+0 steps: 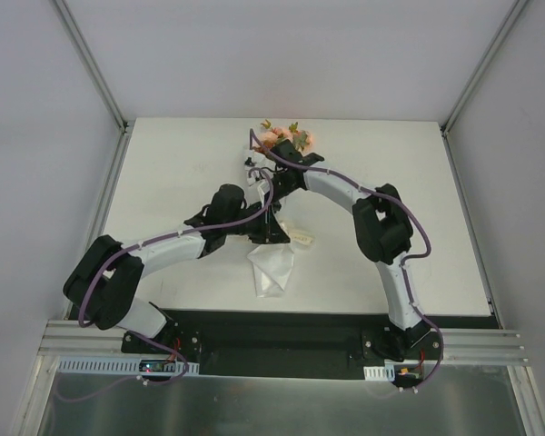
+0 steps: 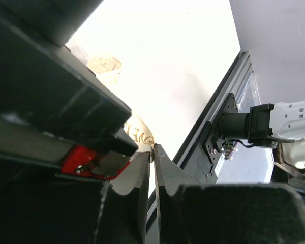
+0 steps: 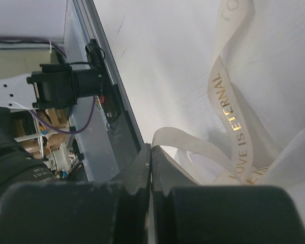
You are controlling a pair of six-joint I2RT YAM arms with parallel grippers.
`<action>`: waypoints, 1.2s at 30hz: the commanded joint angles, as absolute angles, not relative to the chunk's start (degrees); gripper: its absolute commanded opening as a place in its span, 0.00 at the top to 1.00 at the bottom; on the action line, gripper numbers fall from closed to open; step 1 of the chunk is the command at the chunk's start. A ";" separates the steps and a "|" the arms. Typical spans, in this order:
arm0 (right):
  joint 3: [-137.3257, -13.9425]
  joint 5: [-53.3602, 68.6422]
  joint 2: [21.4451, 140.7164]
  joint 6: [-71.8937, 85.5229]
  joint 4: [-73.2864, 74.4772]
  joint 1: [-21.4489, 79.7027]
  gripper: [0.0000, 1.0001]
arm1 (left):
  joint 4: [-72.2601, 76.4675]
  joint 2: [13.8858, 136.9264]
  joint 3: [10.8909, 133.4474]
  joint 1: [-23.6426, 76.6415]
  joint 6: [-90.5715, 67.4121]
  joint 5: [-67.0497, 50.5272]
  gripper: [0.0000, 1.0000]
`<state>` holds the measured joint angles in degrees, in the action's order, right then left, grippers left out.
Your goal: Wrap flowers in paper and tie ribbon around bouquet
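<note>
The bouquet lies lengthwise at the table's middle. Its flowers [image 1: 282, 139] point to the far edge and its white paper [image 1: 272, 269] tapers toward me. Both arms meet over its waist, where a bit of cream ribbon [image 1: 301, 240] shows. In the left wrist view my left gripper [image 2: 153, 151] is shut on the ribbon [image 2: 141, 133] at its very tips, with the right arm's dark body close beside it. My right gripper [image 3: 151, 147] is shut on a ribbon [image 3: 193, 144] end that loops away over the paper [image 3: 290, 96]; gold lettering runs along the band.
The table's near edge carries a black rail with the arm bases [image 1: 272, 343]. Grey walls and metal frame posts [image 1: 95, 68] enclose the table on three sides. The white tabletop [image 1: 436, 209] stretches to both sides of the bouquet.
</note>
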<state>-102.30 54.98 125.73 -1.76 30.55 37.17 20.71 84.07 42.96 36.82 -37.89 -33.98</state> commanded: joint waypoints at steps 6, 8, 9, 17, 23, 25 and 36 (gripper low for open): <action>-116.25 62.41 133.75 -20.02 55.49 40.60 0.97 | 24.87 81.39 40.17 37.71 -33.75 -36.65 0.94; -118.64 59.77 135.61 -23.72 59.40 41.74 0.97 | 24.87 81.30 39.82 37.71 -33.05 -36.48 0.94; -119.78 58.90 137.18 -24.60 62.37 42.01 0.97 | 24.87 81.30 39.64 37.71 -32.87 -36.56 0.94; -123.48 51.50 138.78 -25.66 65.83 43.07 0.95 | 24.79 80.51 38.23 37.70 -32.61 -36.30 0.94; -119.99 54.93 133.17 -19.97 58.64 40.44 0.72 | 24.70 79.98 37.44 37.71 -33.40 -35.42 0.94; -118.57 54.75 131.05 -16.09 54.50 39.64 0.66 | 24.61 79.81 37.09 37.71 -33.66 -35.51 0.94; -107.33 39.89 117.61 -3.62 44.85 33.76 0.37 | 22.41 80.07 37.62 37.70 -32.78 -34.72 0.96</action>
